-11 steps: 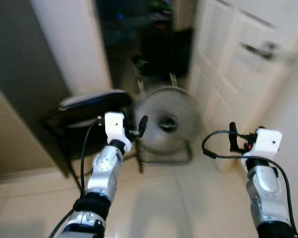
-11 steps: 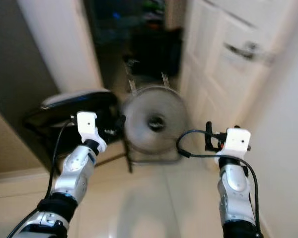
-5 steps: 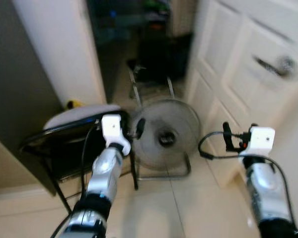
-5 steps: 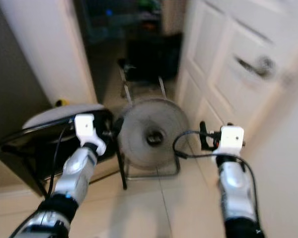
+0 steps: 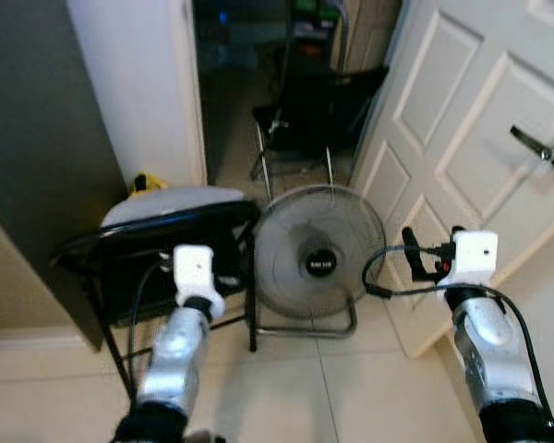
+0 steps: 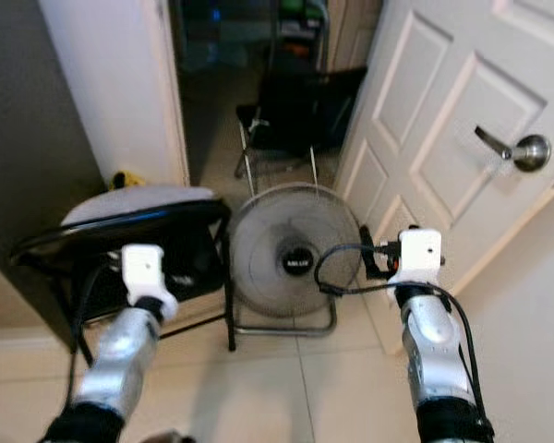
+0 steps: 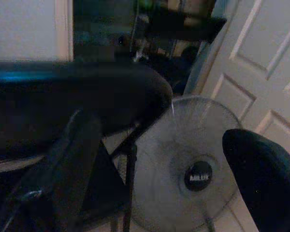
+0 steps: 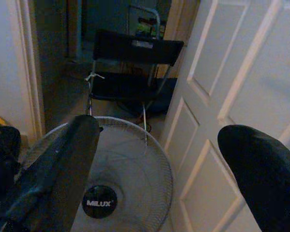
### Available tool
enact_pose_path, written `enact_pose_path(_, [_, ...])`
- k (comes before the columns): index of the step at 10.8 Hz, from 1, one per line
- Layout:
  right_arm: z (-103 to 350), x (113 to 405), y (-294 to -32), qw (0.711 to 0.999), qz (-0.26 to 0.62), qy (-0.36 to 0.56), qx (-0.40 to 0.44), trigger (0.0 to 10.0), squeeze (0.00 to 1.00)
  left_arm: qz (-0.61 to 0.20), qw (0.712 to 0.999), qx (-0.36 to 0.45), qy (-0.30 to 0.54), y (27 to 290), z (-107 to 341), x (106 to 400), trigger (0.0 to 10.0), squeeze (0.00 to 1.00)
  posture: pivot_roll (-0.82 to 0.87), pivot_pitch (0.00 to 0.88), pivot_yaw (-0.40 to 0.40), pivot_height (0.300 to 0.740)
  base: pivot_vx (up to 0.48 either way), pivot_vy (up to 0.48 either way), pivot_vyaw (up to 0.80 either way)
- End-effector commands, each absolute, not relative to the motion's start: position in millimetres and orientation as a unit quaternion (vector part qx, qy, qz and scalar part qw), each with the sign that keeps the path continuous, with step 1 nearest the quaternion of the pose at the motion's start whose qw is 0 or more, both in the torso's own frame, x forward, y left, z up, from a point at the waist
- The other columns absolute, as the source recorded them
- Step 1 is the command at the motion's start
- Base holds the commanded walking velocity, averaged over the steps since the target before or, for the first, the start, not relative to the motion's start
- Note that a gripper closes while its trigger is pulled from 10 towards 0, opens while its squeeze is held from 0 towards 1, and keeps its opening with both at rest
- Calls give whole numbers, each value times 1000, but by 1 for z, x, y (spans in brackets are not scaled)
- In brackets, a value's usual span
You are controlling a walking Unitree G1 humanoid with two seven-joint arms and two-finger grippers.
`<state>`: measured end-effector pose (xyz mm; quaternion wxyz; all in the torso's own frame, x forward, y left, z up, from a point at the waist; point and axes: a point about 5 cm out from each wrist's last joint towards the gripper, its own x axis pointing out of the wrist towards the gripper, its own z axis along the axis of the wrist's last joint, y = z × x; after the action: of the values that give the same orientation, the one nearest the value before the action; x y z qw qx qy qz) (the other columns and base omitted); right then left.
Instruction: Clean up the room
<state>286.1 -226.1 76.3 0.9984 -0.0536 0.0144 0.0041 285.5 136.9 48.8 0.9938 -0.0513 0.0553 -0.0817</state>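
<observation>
Since a second ago the camera has tilted up, showing more door (image 5: 462,138). Both grippers, left (image 7: 164,159) and right (image 8: 154,159), hover spread wide, holding nothing. Floor fan (image 5: 319,258) stands in the doorway beside a black chair (image 5: 157,240); tidying progress cannot be judged.

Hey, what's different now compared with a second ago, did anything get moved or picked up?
Mostly the camera moved: the view steadied and sharpened, showing more of the white door and its handle. The left tool sank lower against the black chair; the right tool kept its place beside the floor fan. Nothing was taken hold of or let go. Both tools stayed open and empty, and the fan, chair and door stayed put.
</observation>
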Motion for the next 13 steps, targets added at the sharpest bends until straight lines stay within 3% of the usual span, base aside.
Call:
enact_pose_path(1, [72,281,-228,999,-17,22,-40,10000,0,-99,994,-43,27,132,65,291,10000,0,-94,0,-51,740,0,0,0])
enact_pose_path(13, [66,274,-226,998,-36,26,-37,10000,0,-89,995,-31,43,140,64,293,10000,0,-102,0,-23,740,0,0,0])
